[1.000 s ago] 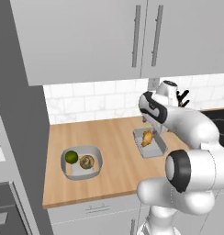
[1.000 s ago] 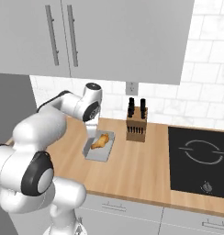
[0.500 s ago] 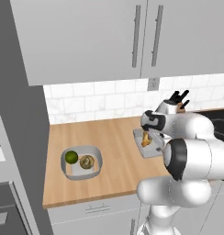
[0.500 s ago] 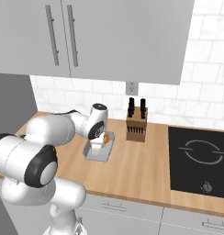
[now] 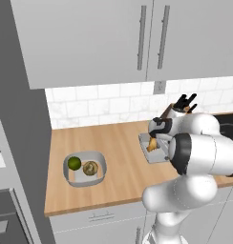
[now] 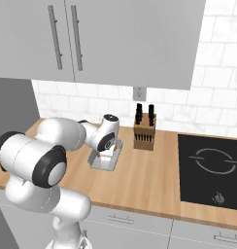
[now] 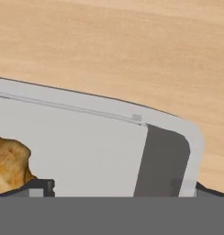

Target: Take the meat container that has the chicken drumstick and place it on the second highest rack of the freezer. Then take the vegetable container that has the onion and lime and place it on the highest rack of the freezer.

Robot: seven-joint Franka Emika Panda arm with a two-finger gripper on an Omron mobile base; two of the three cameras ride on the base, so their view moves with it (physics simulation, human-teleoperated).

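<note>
Meat tray (image 7: 95, 147): pale grey, shallow, on the wooden counter (image 5: 118, 143) near the tiled back wall; in the left base view its rim (image 5: 143, 138) shows just left of the arm's wrist, in the right base view its near end (image 6: 103, 163) shows below the hand.

Drumstick (image 7: 10, 165): golden-brown, lying inside the tray; an orange-brown bit (image 5: 151, 146) shows at the wrist in the left base view.

Gripper (image 7: 118, 186): low over the tray, jaws spread wide, one tip by the drumstick inside the tray, the other past the tray's end wall; it holds nothing. Whether a tip touches the tray cannot be told.

Vegetable tray (image 5: 100, 164): grey, rounded corners, well to the left on the same counter, toward the front edge. Holds the lime (image 5: 74, 163), dark green, and the onion (image 5: 90, 167), tan, side by side, lime on the left.

Knife block (image 6: 144, 135): wooden, dark handles up, against the wall just right of the meat tray.

Cooktop (image 6: 212, 170): black, set into the counter further right.

Wall cabinets (image 5: 137, 38): grey, long bar handles, above the counter.

Tall grey panel (image 5: 18, 157): stands at the counter's left end.
</note>
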